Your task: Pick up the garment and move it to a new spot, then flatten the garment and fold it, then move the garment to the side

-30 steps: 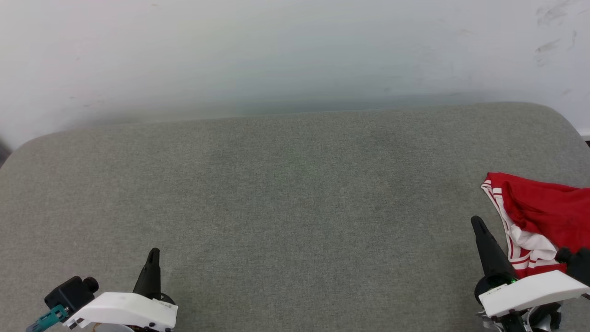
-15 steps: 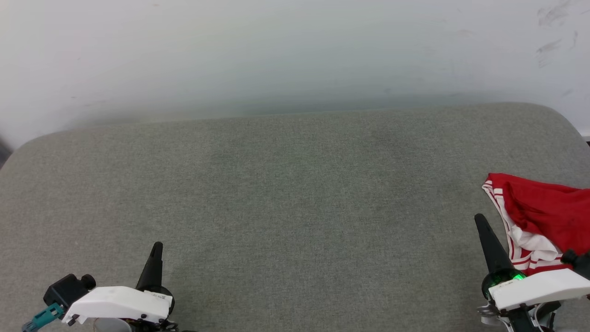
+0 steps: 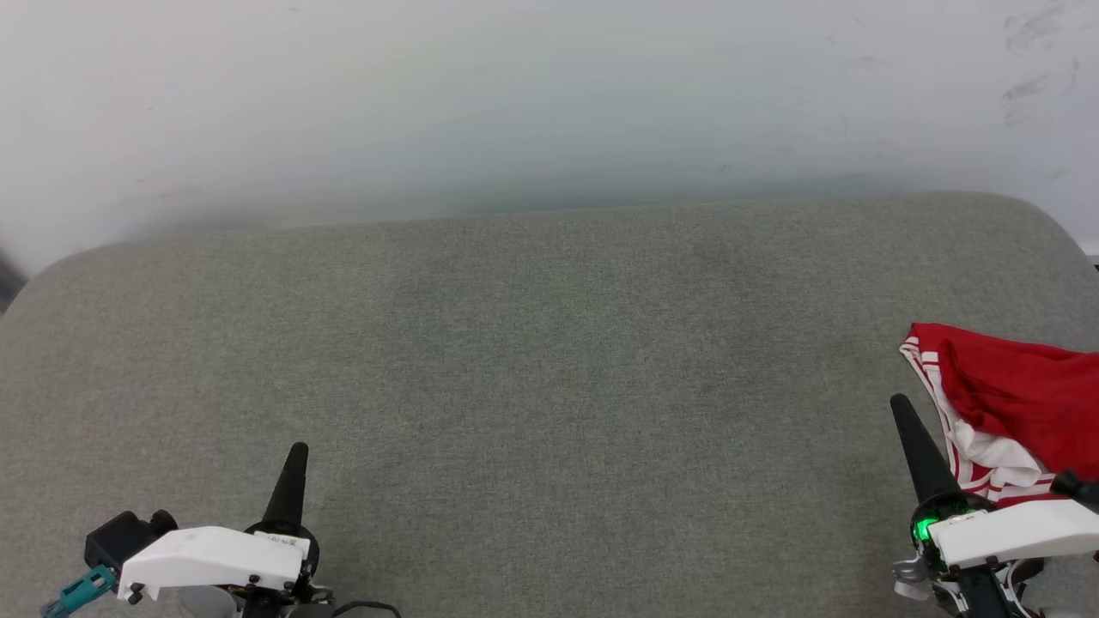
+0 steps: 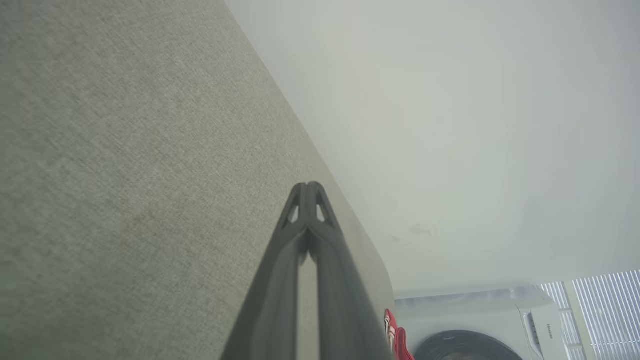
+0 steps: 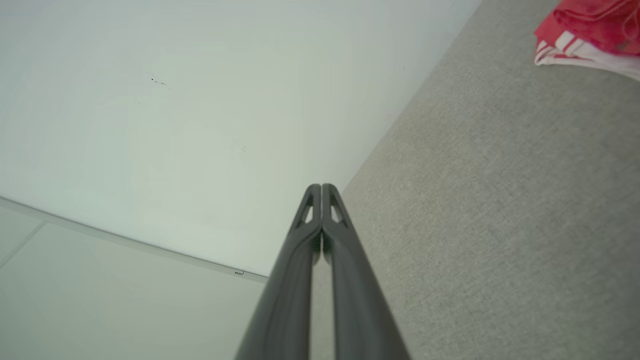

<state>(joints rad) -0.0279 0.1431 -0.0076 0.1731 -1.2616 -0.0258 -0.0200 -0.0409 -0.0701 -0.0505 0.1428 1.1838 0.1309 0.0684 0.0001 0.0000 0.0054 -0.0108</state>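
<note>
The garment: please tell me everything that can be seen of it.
The garment is a crumpled heap of soft red cloth with a white part and red-white striped trim. It lies on the grey fabric surface near its right end, cut off by the head view's border. The right gripper, shut, is beside it, not holding it.

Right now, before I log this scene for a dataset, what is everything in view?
garment: one, red with white striped trim, crumpled at the padded surface's right edge
padded surface: one, grey fabric, across the head view
wall: one, white, behind the padded surface
washing machine: one, white, beyond the surface's end in the left wrist view
blinds: one set, white, beside the washing machine
left gripper: one, dark fingers shut, lower left
right gripper: one, dark fingers shut, lower right, near the garment, not touching
</note>
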